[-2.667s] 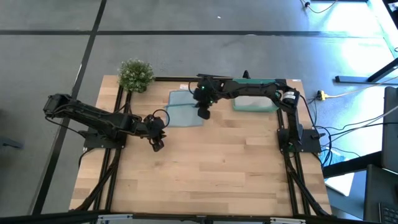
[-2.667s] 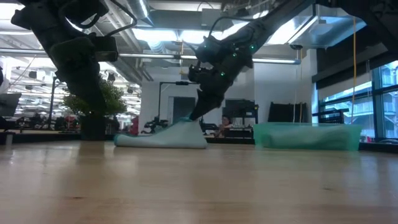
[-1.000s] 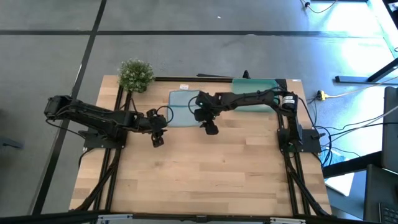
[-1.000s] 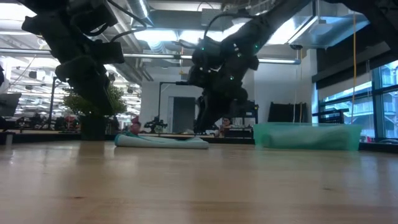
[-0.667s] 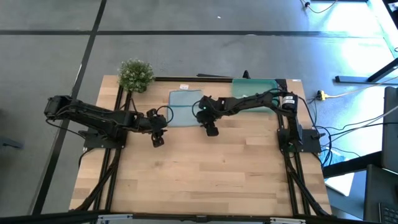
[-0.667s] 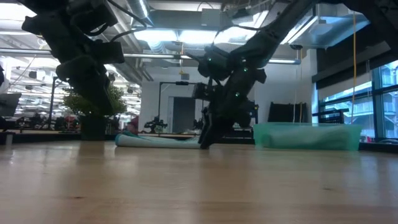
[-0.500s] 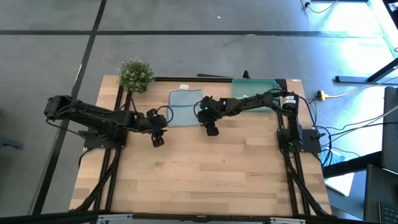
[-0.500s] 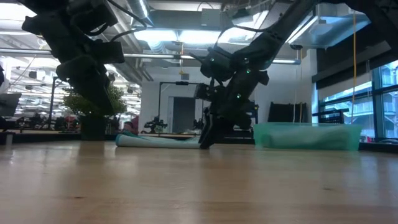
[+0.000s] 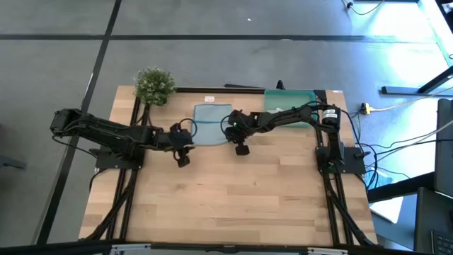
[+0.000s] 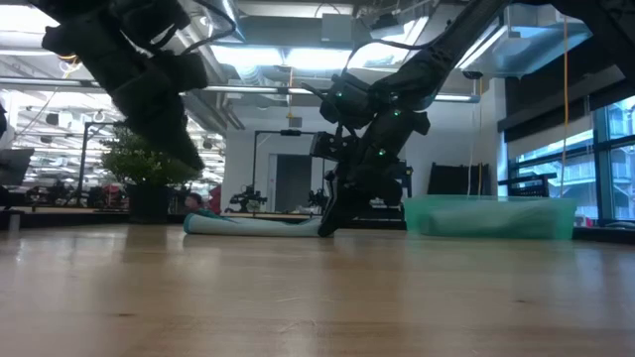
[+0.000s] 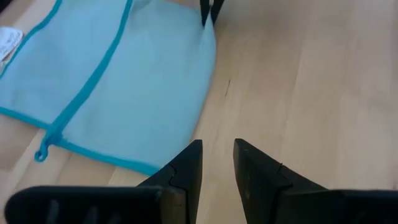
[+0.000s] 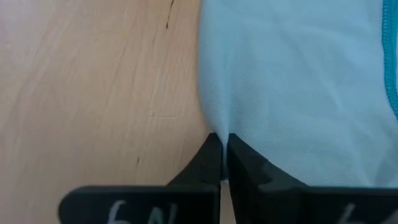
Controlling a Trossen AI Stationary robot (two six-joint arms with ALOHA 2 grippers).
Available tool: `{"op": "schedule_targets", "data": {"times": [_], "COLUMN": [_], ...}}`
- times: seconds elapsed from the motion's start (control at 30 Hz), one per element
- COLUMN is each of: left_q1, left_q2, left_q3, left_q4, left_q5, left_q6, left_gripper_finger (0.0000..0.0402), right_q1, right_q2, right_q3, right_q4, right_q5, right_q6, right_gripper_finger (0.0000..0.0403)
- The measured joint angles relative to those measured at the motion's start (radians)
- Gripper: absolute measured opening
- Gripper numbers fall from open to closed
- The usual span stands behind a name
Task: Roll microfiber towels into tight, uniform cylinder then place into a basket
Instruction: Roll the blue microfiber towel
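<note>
Upper centre of the high view: right gripper (image 12: 222, 144) pinches the light blue towel's (image 9: 211, 122) edge; left gripper (image 11: 216, 163) hovers slightly parted beside it.

A pale wooden desk (image 9: 233, 198) fills the frame's middle. At its upper edge lie a light blue towel (image 9: 209, 122), a potted plant (image 9: 153, 86) upper left, and a teal basket (image 9: 290, 98) upper right.

I see both pincers at the towel (image 9: 211, 122) near the table's (image 9: 233, 205) far edge, basket (image 9: 287, 99) far right.
</note>
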Motion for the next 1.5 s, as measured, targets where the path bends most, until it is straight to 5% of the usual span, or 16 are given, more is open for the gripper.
{"op": "schedule_targets", "data": {"times": [0.53,0.9,1.5], "left_q1": [-0.001,0.019,0.092], "left_q2": [0.0,0.181,0.281], "left_q3": [0.0,-0.001,-0.001], "left_q4": [0.01,0.022,0.056], "left_q5": [0.002,-0.037,-0.116], "left_q6": [-0.051,0.266,0.31], "left_gripper_finger": [0.0091,0.0089,0.0087], "right_q1": [0.0,0.0,0.0], "right_q2": [0.003,0.003,0.004], "right_q3": [-0.001,-0.002,-0.002], "right_q4": [0.005,0.019,0.024], "right_q5": [-0.003,-0.003,-0.026], "right_q6": [0.052,0.055,0.055], "right_gripper_finger": [0.0011,0.001,0.001]}}
